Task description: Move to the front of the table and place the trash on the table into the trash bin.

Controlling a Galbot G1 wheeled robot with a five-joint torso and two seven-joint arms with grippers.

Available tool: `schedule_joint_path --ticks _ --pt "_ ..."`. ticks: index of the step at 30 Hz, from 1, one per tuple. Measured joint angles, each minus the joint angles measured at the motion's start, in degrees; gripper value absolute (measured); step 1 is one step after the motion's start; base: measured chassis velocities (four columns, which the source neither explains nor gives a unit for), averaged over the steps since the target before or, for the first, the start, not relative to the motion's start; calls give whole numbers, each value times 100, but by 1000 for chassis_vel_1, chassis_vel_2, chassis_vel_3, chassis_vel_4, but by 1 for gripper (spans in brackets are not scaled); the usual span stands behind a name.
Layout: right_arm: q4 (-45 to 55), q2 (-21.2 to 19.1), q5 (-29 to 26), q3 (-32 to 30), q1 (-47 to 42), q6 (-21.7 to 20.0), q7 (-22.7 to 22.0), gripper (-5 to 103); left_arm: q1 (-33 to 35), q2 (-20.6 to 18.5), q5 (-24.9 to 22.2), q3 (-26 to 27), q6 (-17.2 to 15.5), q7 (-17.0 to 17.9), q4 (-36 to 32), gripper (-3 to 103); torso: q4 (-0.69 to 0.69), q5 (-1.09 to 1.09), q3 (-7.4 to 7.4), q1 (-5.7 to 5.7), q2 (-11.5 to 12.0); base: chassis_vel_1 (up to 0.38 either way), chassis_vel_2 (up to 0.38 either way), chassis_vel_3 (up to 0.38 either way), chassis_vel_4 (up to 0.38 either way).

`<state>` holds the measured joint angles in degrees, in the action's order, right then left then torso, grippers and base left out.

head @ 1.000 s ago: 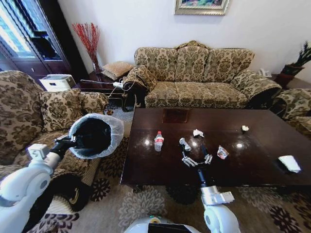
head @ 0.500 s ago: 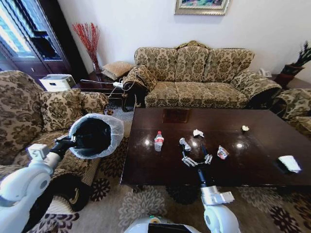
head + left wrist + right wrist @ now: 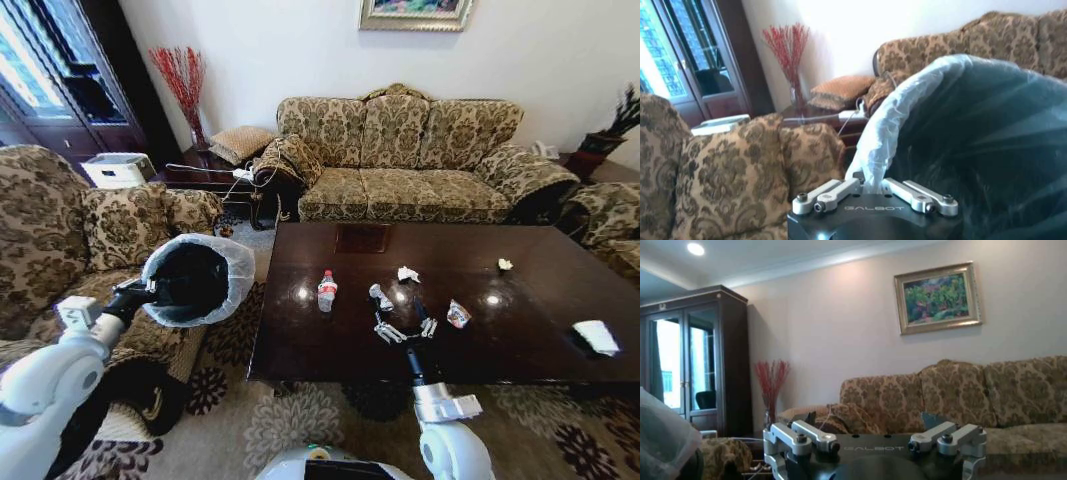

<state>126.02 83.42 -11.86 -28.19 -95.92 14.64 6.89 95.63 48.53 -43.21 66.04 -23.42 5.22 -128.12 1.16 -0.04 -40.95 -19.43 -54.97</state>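
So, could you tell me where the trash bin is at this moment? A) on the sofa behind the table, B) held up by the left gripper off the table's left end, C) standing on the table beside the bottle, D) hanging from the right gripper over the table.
B: the left gripper is clamped on the bagged rim of the trash bin, holding it up beyond the left end of the table.

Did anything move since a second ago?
Nothing visibly changed. The left gripper still holds the trash bin beside the table; the right gripper stays open over it, near the bottle and wrappers.
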Motion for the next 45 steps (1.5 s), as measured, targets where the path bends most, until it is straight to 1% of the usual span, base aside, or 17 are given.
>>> schedule_joint_path --ticks 2,4,6,7,8,10,11,15,17,19,23,24,29,36,38,43,45 --pt "184 -54 -1 94 71 -406 -323 100 -59 201 -44 162 -334 98 -562 0 1 7 0 0 0 0 0 0 0" --pt "237 -69 -1 120 92 -524 -412 100 -66 227 -51 176 -369 113 -634 0 0 10 1 0 0 0 0 0 0" --pt "457 -135 -2 229 173 -998 -796 100 -53 278 -59 151 -422 126 -765 0 -1 8 1 1 -1 0 0 0 0" --pt "544 -161 -3 272 203 -1187 -949 100 -50 284 -59 134 -448 129 -770 0 -1 4 1 1 0 0 0 0 0" --pt "544 -161 -3 272 203 -1187 -949 100 -50 284 -59 134 -448 129 -770 0 -1 4 1 1 0 0 0 0 0" --pt "768 -226 -4 391 288 -1688 -1343 100 -43 254 -45 86 -573 128 -773 0 1 1 0 0 0 0 0 0 0" --pt "768 -226 -4 391 288 -1688 -1343 100 -43 254 -45 86 -573 128 -773 0 1 1 0 0 0 0 0 0 0" --pt "1109 -326 -6 559 412 -2429 -1933 100 -25 45 -34 5 -863 60 -598 0 0 4 0 0 0 0 0 0 0" --pt "1153 -348 -24 585 439 -2563 -1995 100 -37 -27 -33 -30 -929 59 -497 0 0 4 0 0 0 0 0 0 0" --pt "903 -513 -190 612 567 -2793 -1845 100 -118 -191 -32 -178 -1055 70 -180 0 1 4 1 1 -1 0 0 0 0" --pt "304 -564 -363 667 721 -2831 -1767 100 -259 -343 -21 -415 -1071 160 235 0 0 3 0 0 0 0 0 0 0" --pt "-117 -519 -378 760 853 -2766 -1722 100 -349 -416 -25 -508 -1026 220 416 0 0 0 -1 -1 2 0 0 0 0" --pt "-1058 -351 -139 1049 1398 -2511 -1650 100 -469 -603 -105 -555 -833 299 653 0 0 6 0 0 1 0 0 0 0" --pt "-1882 -209 -72 1460 2141 -2506 -1705 100 -475 -636 -147 -591 -722 300 673 0 0 2 0 0 1 0 0 0 0" --pt "-2433 -18 -119 1711 2564 -2508 -1806 100 -469 -662 -148 -610 -666 300 676 0 0 3 0 0 1 0 0 0 0" --pt "-2928 192 -93 1910 2869 -2421 -1861 100 -451 -687 -148 -618 -637 298 682 0 0 3 0 0 1 0 0 0 0" --pt "-3286 392 23 2030 3068 -2345 -2019 100 -403 -694 -157 -615 -594 295 636 0 0 4 0 0 1 0 0 0 0"
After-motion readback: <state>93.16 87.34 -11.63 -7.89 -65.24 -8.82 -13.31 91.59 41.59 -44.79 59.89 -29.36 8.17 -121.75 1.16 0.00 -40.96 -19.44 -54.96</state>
